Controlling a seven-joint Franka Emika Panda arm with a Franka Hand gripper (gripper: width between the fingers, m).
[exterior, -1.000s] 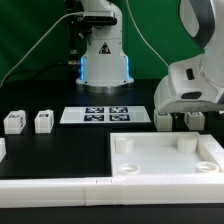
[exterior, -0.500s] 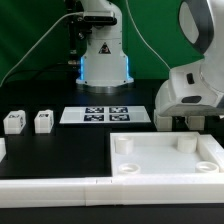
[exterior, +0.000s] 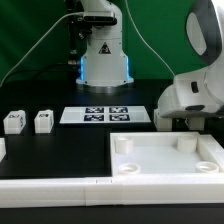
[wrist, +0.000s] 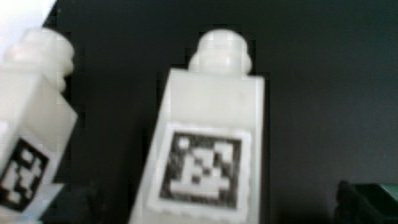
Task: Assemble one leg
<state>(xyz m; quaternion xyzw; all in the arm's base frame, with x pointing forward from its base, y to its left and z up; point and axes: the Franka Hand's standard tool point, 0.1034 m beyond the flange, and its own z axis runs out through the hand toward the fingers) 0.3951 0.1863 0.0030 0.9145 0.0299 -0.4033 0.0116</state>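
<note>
In the wrist view a white leg (wrist: 210, 140) with a black-and-white tag lies on the black table, its rounded peg end pointing away. A second leg (wrist: 32, 110) lies beside it. My gripper (wrist: 214, 205) is open, with dark fingertips (wrist: 368, 195) at either side of the middle leg's tagged end, not touching it. In the exterior view the gripper (exterior: 186, 120) hangs low behind the far right of the large white tray-like part (exterior: 165, 170), and these two legs are partly hidden. Two more legs (exterior: 13, 121) (exterior: 43, 121) lie at the exterior view's left.
The marker board (exterior: 108, 114) lies flat in the middle of the table. A long white bar (exterior: 60, 190) runs along the front edge. Another robot's base (exterior: 103, 55) stands at the back.
The arm has shifted toward the exterior view's right and slightly down. The legs at the left, the tray-like part and the marker board have not moved.
</note>
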